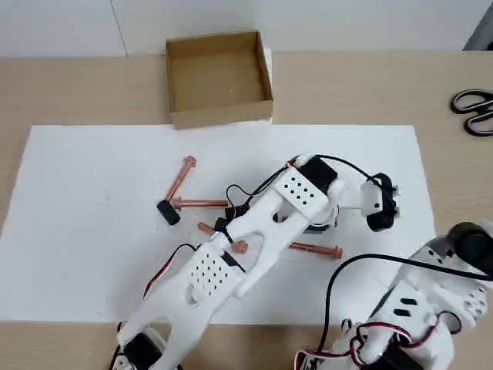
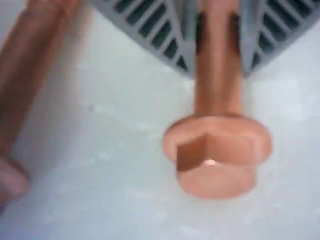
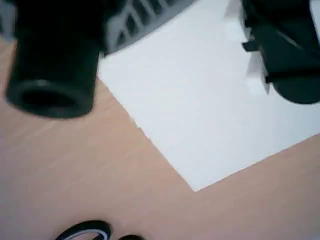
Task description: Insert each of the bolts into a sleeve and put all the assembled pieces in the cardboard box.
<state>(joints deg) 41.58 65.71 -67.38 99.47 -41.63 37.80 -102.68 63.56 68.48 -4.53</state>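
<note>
White sheet point(image 1: 92, 231) with loose copper bolts point(image 1: 316, 249); behind it, open brown cardboard box point(image 1: 219, 77). Clamped in the right claw point(image 3: 95, 30): stubby black sleeve point(image 3: 50, 75), hollow-ended. Pinched by the shank in the left claw point(image 2: 217, 65), close over the sheet: copper bolt point(image 2: 217, 150), flanged hex head.

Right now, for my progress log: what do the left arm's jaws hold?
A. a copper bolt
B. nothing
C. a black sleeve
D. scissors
A: in the left wrist view a copper bolt sits clamped between the grey jaws, head outward.
</note>
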